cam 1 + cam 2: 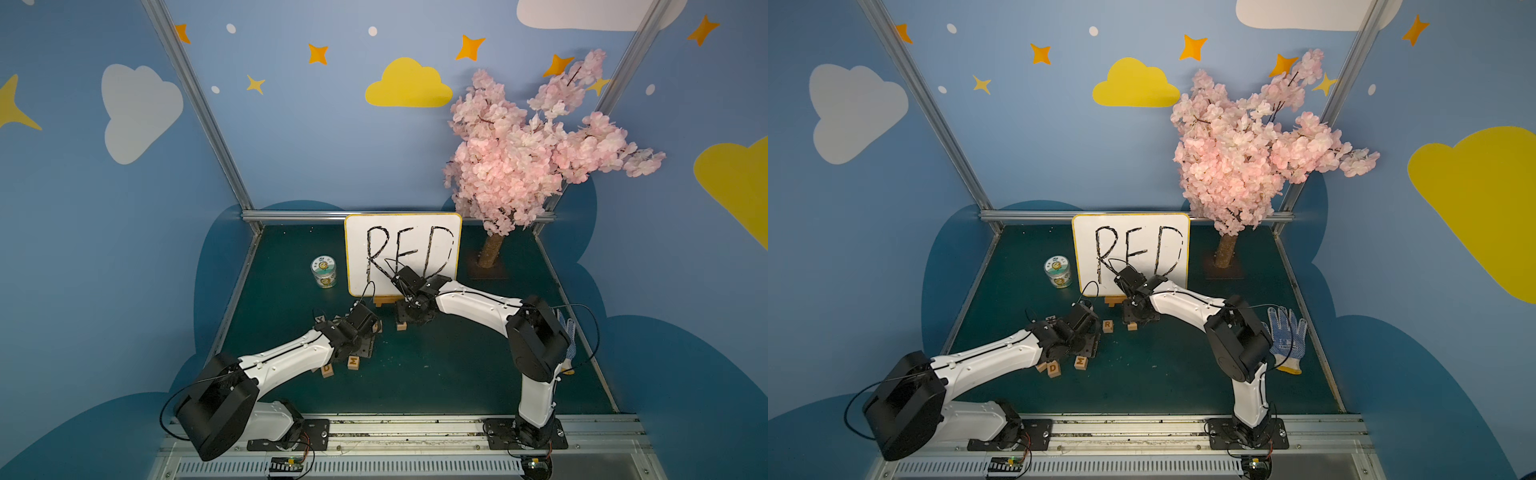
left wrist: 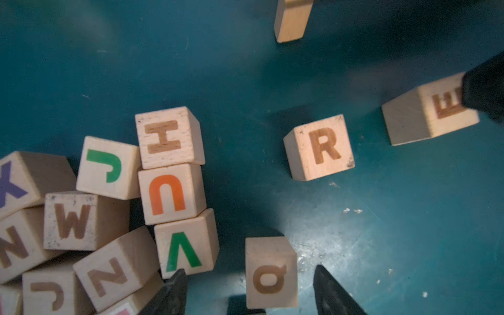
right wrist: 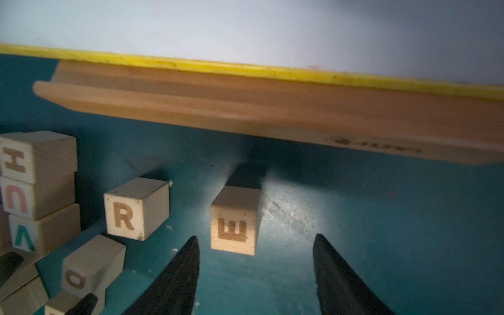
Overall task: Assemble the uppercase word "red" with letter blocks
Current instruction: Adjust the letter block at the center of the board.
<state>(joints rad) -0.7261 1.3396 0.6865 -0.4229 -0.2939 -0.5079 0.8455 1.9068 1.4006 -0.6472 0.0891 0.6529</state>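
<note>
Judging from how things lie, the chief hazard is the E block (image 3: 234,221). It sits flat on the green table (image 1: 1183,374) at 3 o'clock of the R block (image 1: 1108,325), a small gap apart, but its letter looks a quarter turn off from the R, so the word would read wrong unless it is turned. The right gripper (image 3: 255,236) hovers over it, jaws well apart and holding nothing; a careless close could shove the cube toward the wooden ledge (image 3: 245,109) under the whiteboard (image 1: 1142,232) at its 12 o'clock. The left gripper (image 2: 249,268) is likewise spread wide and empty, with the Q block (image 2: 270,272) between its fingers (image 2: 332,294) and apparently touching neither. Closing here would take the wrong letter, and the other finger sits hard by the V block (image 2: 185,245), which touches the U and H above it, so a slip could scatter the heap of letter blocks (image 2: 71,221). The D block (image 1: 1054,368) lies at about 8 o'clock of the R, just beside the M block (image 1: 1080,362), close by the left forearm and well apart from the row. That arm crowds the approach, and the spot D needs, 3 o'clock of E, lies under the right gripper. The jar (image 1: 1058,272) at 11 o'clock, blossom tree (image 1: 1246,145) at 1 o'clock and glove (image 1: 1285,336) far out at 3 o'clock block nothing.
</note>
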